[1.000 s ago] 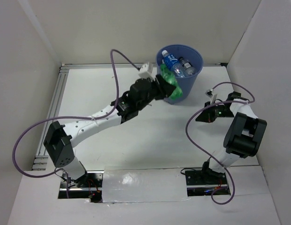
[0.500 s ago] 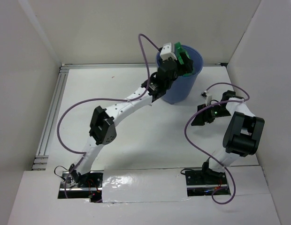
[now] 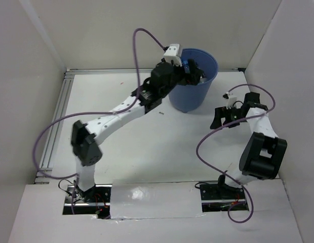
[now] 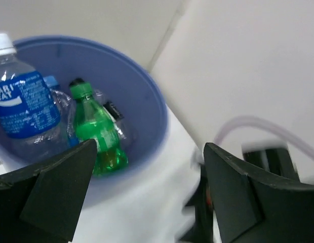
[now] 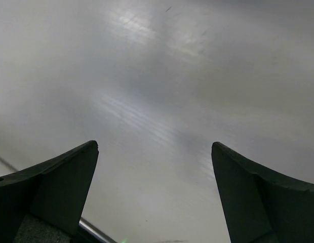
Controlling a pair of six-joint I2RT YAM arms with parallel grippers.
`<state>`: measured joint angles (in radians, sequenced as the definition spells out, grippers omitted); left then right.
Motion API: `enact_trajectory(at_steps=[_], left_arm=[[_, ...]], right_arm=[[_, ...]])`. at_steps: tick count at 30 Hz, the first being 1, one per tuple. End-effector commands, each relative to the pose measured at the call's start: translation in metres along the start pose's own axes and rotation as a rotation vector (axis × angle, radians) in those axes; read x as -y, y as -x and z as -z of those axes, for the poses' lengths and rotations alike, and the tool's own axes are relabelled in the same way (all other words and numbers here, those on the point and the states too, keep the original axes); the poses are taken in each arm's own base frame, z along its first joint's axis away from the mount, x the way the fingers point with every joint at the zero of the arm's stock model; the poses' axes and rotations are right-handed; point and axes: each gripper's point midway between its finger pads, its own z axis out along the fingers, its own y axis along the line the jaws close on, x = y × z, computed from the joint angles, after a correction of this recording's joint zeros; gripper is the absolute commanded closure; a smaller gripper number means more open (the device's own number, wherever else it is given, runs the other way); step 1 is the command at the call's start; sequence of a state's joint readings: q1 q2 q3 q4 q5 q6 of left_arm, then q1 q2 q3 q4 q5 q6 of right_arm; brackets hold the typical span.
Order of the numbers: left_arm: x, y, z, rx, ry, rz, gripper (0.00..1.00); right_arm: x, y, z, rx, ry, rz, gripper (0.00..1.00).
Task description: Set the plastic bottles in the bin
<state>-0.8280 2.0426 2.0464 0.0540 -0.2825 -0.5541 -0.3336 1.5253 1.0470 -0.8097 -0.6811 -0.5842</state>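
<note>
The bin (image 3: 190, 98) is a tall blue bucket at the back of the table. In the left wrist view its inside wall (image 4: 142, 101) surrounds a green bottle (image 4: 96, 132) with a green cap and a clear bottle with a blue label (image 4: 25, 104); a black-capped one (image 4: 114, 109) lies behind them. My left gripper (image 3: 192, 71) hovers at the bin's near-left rim, open (image 4: 149, 152), nothing between its fingers. My right gripper (image 3: 218, 117) is right of the bin, open (image 5: 154, 147) over bare table.
White walls close in the table on three sides. A metal rail (image 3: 58, 116) runs along the left edge. The right arm's purple cable (image 3: 207, 147) loops over the table, and that arm shows blurred at the lower right of the left wrist view (image 4: 268, 167).
The left arm carried the green bottle from beside the bin to over it and opened; the bottle now lies inside. The right gripper went from shut to open and swung slightly.
</note>
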Motion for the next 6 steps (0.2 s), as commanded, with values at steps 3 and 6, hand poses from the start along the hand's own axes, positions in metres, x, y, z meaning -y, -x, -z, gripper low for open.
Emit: enact_trajectory(at_steps=[3, 6], left_arm=[[0.013, 0.018, 0.131, -0.075, -0.211, -0.181, 0.00], [-0.045, -0.032, 0.181, -0.171, -0.090, -0.174, 0.00]], right_arm=[[0.030, 0.081, 0.061, 0.302, -0.370, 0.065, 0.00], [0.028, 0.105, 0.096, 0.487, -0.513, 0.072, 0.00]])
